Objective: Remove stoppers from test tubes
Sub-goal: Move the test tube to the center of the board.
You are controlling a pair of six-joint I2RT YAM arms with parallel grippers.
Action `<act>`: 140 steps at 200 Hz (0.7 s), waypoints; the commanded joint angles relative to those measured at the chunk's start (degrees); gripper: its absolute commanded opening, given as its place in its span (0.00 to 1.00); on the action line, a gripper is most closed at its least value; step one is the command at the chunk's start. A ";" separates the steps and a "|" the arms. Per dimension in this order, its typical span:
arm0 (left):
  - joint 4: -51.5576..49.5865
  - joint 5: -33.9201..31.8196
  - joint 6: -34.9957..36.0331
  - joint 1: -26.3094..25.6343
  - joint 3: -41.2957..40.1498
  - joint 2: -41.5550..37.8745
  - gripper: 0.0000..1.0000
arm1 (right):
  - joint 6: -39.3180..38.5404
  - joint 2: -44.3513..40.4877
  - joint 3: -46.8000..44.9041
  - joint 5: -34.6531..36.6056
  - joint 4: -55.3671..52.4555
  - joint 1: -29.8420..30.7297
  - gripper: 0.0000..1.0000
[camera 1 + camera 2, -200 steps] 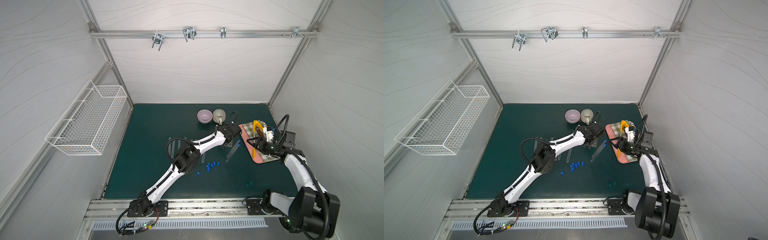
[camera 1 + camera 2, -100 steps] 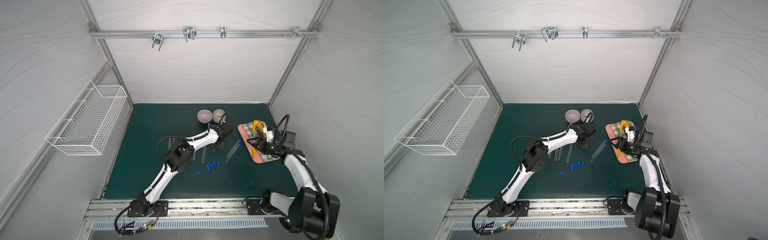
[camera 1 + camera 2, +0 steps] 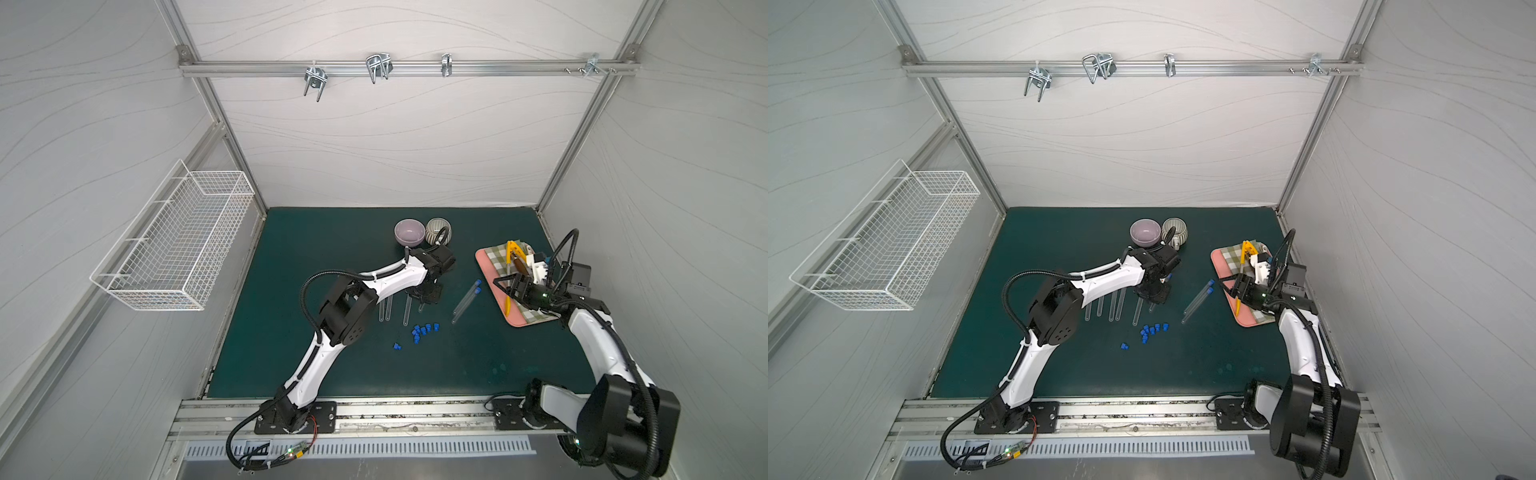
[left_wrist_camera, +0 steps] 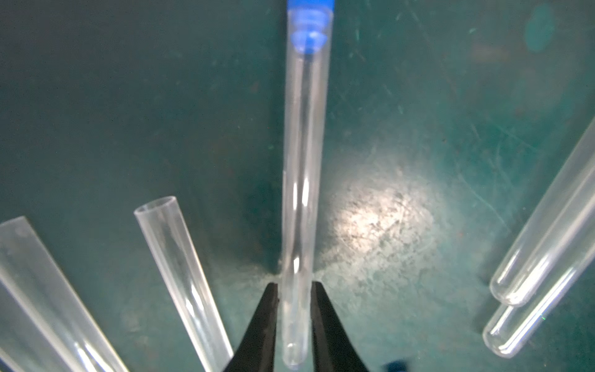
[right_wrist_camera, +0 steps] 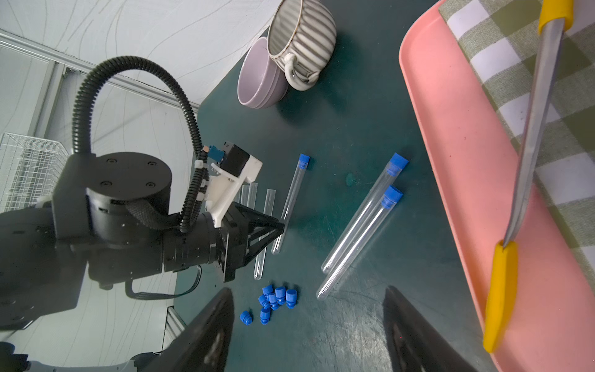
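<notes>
Left jaws flanking stoppered test tube [image 4: 302, 180], apparently pinching its rounded end

The room is a small box with white walls [image 3: 395, 145] that have thin wavy lines on them, and shiny metal posts [image 3: 587, 124] stand in the back corners. A metal bar [image 3: 498, 67] runs across the back wall near the top with a few hooks [image 3: 377, 68] hanging on it, and a white wire basket [image 3: 174, 249] is fixed to a side wall. The floor is a dark green mat [image 3: 311, 249] with small scratches and a bright patch of light [image 4: 380, 219] on it, and a metal rail [image 3: 415, 409] with a row of little slots [image 3: 415, 449] lies along the front edge.
</notes>
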 commanded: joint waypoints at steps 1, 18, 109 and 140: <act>-1.20 1.75 2.15 1.05 4.37 3.11 0.26 | -1.09 -0.70 0.18 -0.99 -1.05 -0.27 0.73; -1.84 2.17 2.78 1.43 6.09 4.91 0.28 | -1.10 -0.70 0.10 -0.98 -1.05 -0.30 0.73; -5.80 0.17 3.68 1.80 16.82 13.07 0.31 | -1.43 -0.48 0.10 -0.53 -1.43 0.48 0.74; -5.59 0.15 3.42 1.80 15.84 12.76 0.29 | -1.56 -0.12 0.16 -0.18 -1.48 0.93 0.75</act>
